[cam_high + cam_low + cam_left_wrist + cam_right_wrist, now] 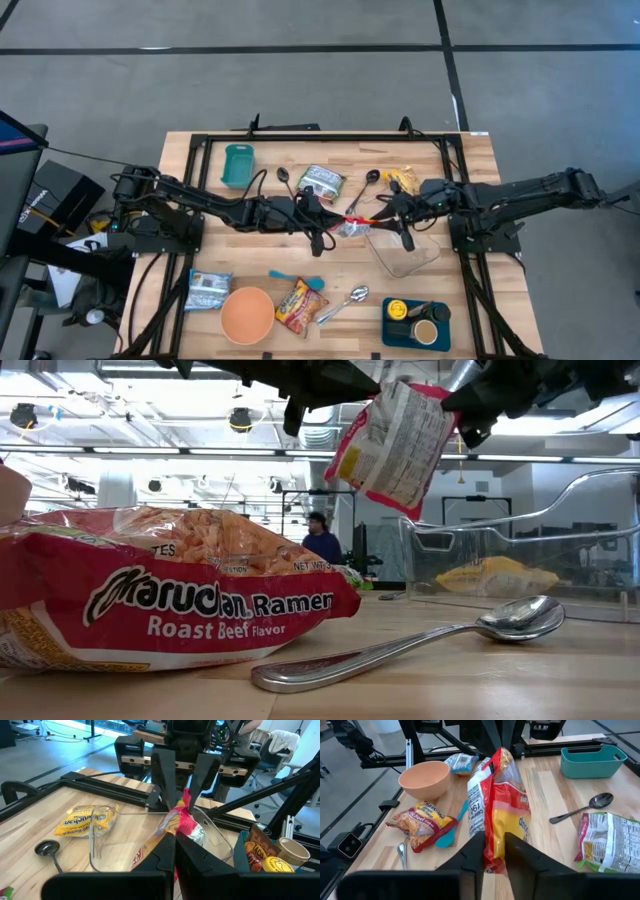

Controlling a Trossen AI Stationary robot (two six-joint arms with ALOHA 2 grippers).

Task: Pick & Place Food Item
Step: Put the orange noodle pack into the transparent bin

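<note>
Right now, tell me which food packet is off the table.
The red and white packet, held in the air between the left gripper and the right gripper. The other packets all lie flat on the table.

Glossy plastic ramen packet (150, 595), polished metal spoon (420, 645), clear plastic container (150, 837), pale wooden table (555, 795).

On my table lie 1 orange bowl (247, 314), 1 teal bin (238, 165), 1 silver spoon (345, 302) beside the Maruchan ramen pack (301, 304), 1 teal spatula (296, 279), 2 dark ladles (283, 178), and a blue tray (417, 324) holding a cup. A person (322, 540) stands far behind.
</note>
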